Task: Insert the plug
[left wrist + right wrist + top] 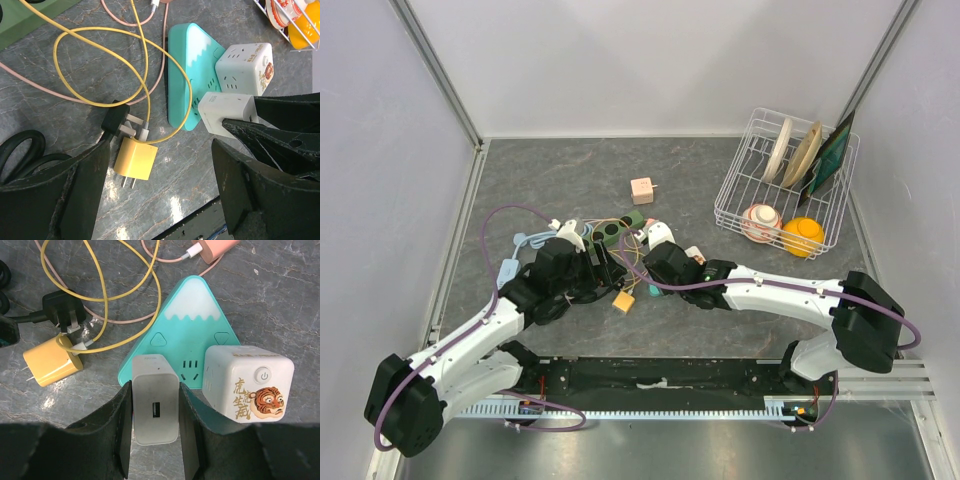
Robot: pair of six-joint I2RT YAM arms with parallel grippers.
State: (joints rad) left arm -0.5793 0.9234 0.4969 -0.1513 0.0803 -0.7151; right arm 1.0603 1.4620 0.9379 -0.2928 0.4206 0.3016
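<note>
Two arms meet over the cable tangle in the top view, with the left gripper (592,262) and right gripper (652,262) close together.

Left wrist view: your left gripper hangs wide open and empty above the yellow charger (135,159), so park it clear.

Right wrist view: the right one is clamped on the white charger (154,412), just over the teal power strip (187,315) beside the tiger cube (247,385). Line it up with the free socket (190,364) and press straight down.
</note>
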